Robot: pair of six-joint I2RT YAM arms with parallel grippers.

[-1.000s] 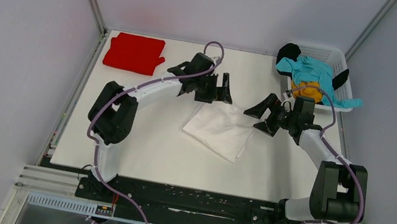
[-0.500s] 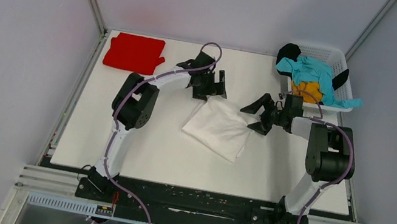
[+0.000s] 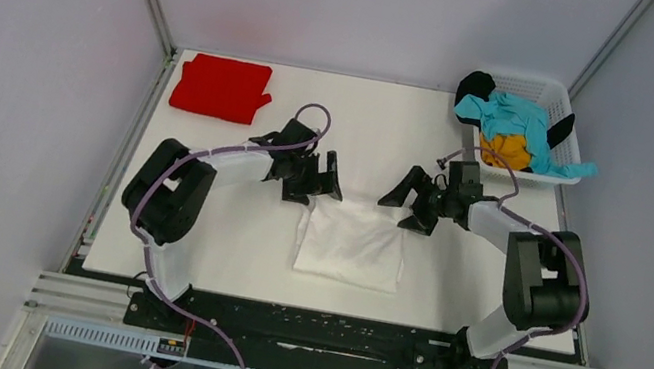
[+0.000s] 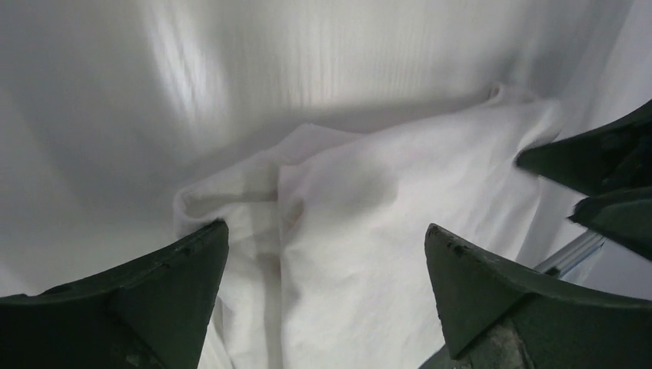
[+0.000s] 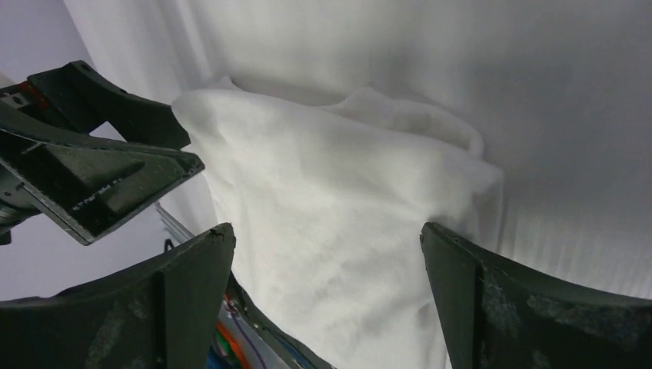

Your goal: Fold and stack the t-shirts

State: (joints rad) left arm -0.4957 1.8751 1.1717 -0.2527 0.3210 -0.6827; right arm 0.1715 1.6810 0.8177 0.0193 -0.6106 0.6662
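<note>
Left end effector (image 3: 321, 182) spread wide; right end effector (image 3: 404, 201) likewise, facing it.

No text, label, brand or number is readable anywhere (all 3 views checked).

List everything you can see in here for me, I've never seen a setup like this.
table: one, white, beneath the shirts and basket
white t-shirt: one, white, folded, near middle of the table
red t-shirt: one, red, folded, far left corner
basket: one, white lattice, far right corner
teal t-shirt: one, teal, crumpled atop the basket, spilling over its rim
orange t-shirt: one, orange, in the basket
black t-shirt: count unclear, black, in the basket
left pincer: one, black, open, at the white t-shirt's far left corner
right pincer: one, black, open, at its far right corner
</note>
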